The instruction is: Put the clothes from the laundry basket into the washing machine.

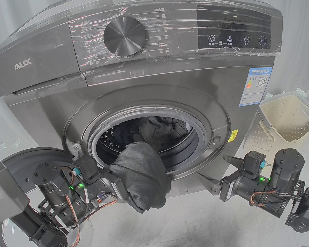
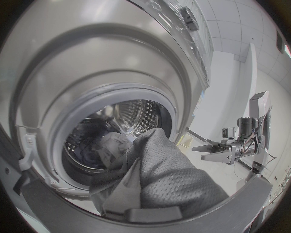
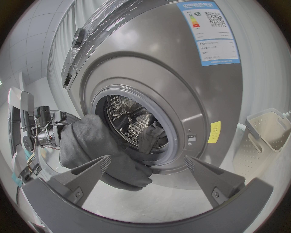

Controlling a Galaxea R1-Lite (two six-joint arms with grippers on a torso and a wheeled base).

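The left tool (image 1: 116, 183) is clenched on the dark grey fabric garment (image 1: 142, 175), which hangs in front of the lower left rim of the opening of the grey front-loading washing machine (image 1: 214, 96); its long axis runs down from the tool, top end and bulk outside the drum; the inward push looks the left arm's job; the right tool (image 1: 211, 165) hangs released, well apart, near the cream perforated laundry basket (image 1: 291, 120).

Silver-grey metallic washing machine (image 1: 49, 116). Dark grey garment (image 1: 142, 175), fine mesh weave. Cream laundry basket (image 1: 265, 134), dotted perforations. Shiny steel drum (image 3: 121, 112), rows of holes. Blue-white label (image 1: 255, 85). Yellow sticker (image 1: 233, 135). Navy and charcoal clothes (image 1: 159, 129).
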